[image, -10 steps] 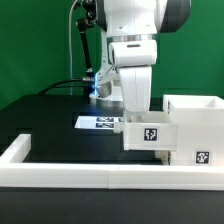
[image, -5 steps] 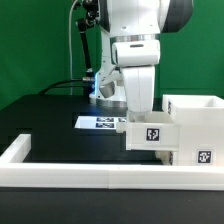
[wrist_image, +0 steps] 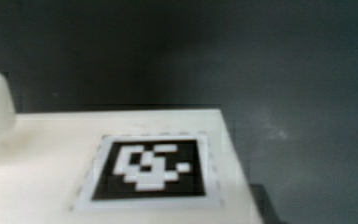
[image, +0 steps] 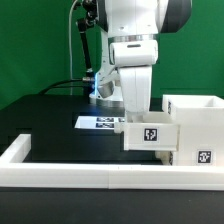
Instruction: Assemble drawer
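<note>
Exterior view. A white tray [image: 150, 135] bearing a black-and-white tag [image: 152, 133] is seen partly entered into the open front of the tall boxy case [image: 195, 125], which stands at the exterior view's right, against the long white rail [image: 90, 175] edging the black table [image: 50, 115]. The case carries a second tag on its lower front. The gripper [image: 135, 112] is positioned directly above the tray; its fingertips are hidden by the tray body, so whether the claw is closed on the tray or merely pressing against it cannot be told. The marker board [image: 98, 122] lies flat on the table behind the tray. The case's top is open, but its interior is not visible; no contents can be reported. A third drawer part is not seen.

Wrist view. The tray's white surface [wrist_image: 105, 150] and its tag [wrist_image: 149, 170] are recorded close under the camera, blurred, against the dark table. No fingers can be made out with certainty.

Handling judgement. The parts are judged to be light, rigid moulded plastic with smooth, somewhat slippery faces. A thin side wall or rear edge of the tray is judged the soundest hold. Skewed insertion is judged liable to jam it.
</note>
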Motion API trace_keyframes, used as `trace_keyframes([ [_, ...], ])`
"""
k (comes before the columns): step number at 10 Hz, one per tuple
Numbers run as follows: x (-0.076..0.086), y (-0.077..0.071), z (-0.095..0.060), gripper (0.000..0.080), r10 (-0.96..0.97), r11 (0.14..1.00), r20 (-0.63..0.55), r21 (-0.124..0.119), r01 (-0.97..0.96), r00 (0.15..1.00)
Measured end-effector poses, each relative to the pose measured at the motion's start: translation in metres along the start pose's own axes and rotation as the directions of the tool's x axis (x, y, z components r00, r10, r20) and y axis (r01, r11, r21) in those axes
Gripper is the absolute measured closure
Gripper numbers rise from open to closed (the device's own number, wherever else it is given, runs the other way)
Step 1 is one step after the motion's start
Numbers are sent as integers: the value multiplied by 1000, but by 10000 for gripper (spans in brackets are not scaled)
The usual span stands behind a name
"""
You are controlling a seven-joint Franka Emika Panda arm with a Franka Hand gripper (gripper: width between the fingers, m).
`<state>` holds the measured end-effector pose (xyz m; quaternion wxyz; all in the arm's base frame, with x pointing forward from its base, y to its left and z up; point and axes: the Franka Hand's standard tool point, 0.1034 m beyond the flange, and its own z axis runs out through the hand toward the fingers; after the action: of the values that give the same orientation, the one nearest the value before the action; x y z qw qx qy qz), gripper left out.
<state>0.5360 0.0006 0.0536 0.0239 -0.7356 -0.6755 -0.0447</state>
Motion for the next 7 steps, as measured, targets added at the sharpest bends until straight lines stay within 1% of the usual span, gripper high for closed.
trace_keyframes([
  [3, 0, 0, 0, 757, 0, 1000, 0, 0, 0, 1000],
  [4, 0, -1, 0, 757, 0, 1000, 1, 6, 0, 1000],
  [5, -1, -2, 0, 757, 1, 1000, 5, 28, -1, 1000],
  [7, -1, -2, 0, 757, 1, 1000, 5, 29, -1, 1000],
])
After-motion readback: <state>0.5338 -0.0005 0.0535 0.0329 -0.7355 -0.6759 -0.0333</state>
